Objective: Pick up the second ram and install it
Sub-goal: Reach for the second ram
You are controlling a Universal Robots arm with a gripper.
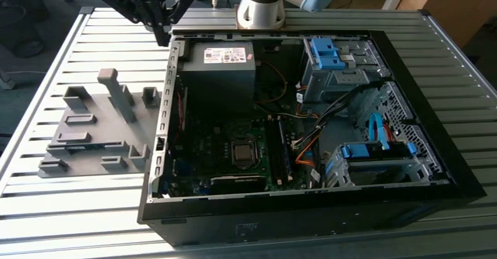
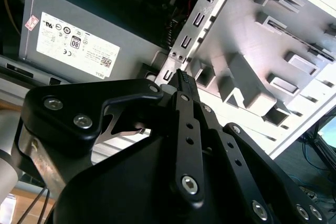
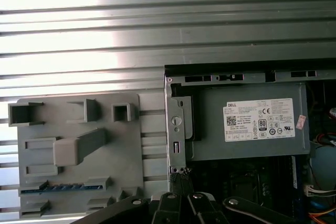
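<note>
Your gripper (image 1: 162, 38) hangs with its black fingers drawn together at the tips and nothing between them. It is poised over the far corner of the open desktop computer case (image 1: 311, 215), on the exterior view's left. In both wrist views the closed fingertips (image 3: 179, 174) (image 2: 181, 75) sit just above the case's perforated metal rear wall (image 3: 176, 140), beside the grey power supply (image 3: 247, 129).

The second ram (image 3: 65, 187) is outside the case. In the first wrist view you see it as a thin blue-green strip lying in a long slot of the grey fixture plate (image 3: 126, 150), with low grey blocks at either end of it. The gripper does not touch it and stands clear of it.

In the exterior view the fixture plate (image 1: 105, 135) lies flat on the slatted metal table (image 1: 62, 212), just beside the case on the exterior view's left, with several upright grey blocks standing on it. Inside the case the motherboard (image 1: 209, 148) lies exposed with its square processor socket (image 1: 243, 152) near the middle. Blue-latched drive bays (image 1: 326, 52) line the side on the exterior view's right. The arm's pale base (image 1: 260, 9) stands on the table beyond the case.
</note>
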